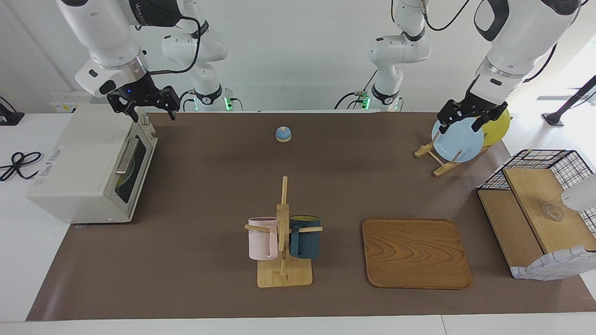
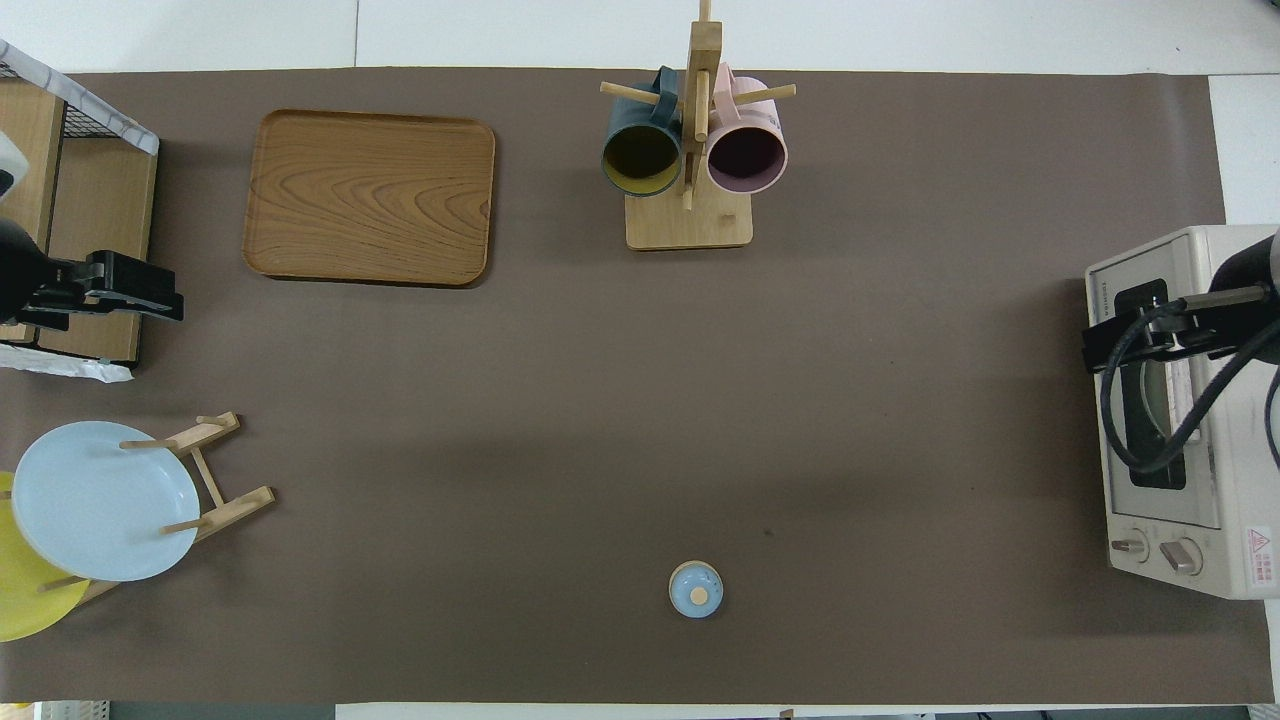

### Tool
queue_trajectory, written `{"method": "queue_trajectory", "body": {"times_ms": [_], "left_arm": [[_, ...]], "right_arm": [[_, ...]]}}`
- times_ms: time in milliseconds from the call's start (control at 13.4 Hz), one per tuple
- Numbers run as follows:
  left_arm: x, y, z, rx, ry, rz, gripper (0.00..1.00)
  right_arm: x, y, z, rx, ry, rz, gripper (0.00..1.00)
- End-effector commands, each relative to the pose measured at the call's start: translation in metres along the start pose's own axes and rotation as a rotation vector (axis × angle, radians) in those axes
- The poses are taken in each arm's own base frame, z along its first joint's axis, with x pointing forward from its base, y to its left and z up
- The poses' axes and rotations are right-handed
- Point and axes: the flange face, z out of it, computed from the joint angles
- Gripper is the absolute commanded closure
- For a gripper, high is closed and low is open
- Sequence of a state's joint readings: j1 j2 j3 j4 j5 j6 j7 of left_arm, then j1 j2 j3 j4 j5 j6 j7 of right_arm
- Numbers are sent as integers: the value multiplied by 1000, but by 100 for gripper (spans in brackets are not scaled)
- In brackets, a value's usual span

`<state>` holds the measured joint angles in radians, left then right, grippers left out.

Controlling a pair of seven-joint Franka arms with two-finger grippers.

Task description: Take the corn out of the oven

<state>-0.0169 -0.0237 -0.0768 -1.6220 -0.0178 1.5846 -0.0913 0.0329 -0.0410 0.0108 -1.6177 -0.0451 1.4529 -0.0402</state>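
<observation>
The cream-white oven point(image 1: 79, 172) stands at the right arm's end of the table with its dark glass door point(image 1: 132, 167) shut and the bar handle point(image 1: 126, 156) across it. It also shows in the overhead view point(image 2: 1190, 470). The corn is hidden; only a faint yellow-green curve shows through the glass. My right gripper point(image 1: 153, 116) hangs open and empty over the oven's top corner nearest the robots, and over the door in the overhead view point(image 2: 1120, 345). My left gripper point(image 1: 461, 128) waits open and empty over the wire-and-wood basket in the overhead view.
A wooden plate rack point(image 1: 440, 163) holds a blue plate point(image 1: 458, 139) and a yellow plate point(image 1: 496, 123). A wire-and-wood basket point(image 1: 535, 209), a wooden tray point(image 1: 414, 253), a mug stand point(image 1: 283, 242) with a pink and a dark blue mug, and a small blue knob-topped lid point(image 1: 283, 134) are on the mat.
</observation>
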Motion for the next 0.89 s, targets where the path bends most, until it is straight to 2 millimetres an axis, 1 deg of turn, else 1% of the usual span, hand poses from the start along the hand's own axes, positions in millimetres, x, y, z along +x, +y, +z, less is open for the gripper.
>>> {"method": "queue_trajectory", "body": {"times_ms": [0, 224, 373, 447, 522, 596, 671, 820], "left_arm": [[-4, -4, -7, 19, -3, 2, 0], [-4, -4, -7, 19, -3, 2, 0], [-4, -4, -7, 19, -3, 4, 0], [-4, -4, -7, 19, -3, 2, 0], [-4, -4, -7, 19, -3, 4, 0], [-4, -4, -7, 19, -3, 4, 0], [-4, -4, -7, 19, -3, 2, 0], [-4, -4, -7, 19, -3, 2, 0]], "right_arm": [[2, 0, -1, 27, 8, 13, 0], [1, 3, 2, 25, 5, 21, 0], [-1, 19, 8, 32, 1, 5, 0], [1, 26, 14, 30, 23, -51, 38], [-3, 27, 23, 30, 27, -83, 80], [-7, 33, 36, 31, 25, -79, 100], [-13, 49, 50, 32, 37, -69, 100], [-23, 71, 78, 21, 89, -111, 100]]}}
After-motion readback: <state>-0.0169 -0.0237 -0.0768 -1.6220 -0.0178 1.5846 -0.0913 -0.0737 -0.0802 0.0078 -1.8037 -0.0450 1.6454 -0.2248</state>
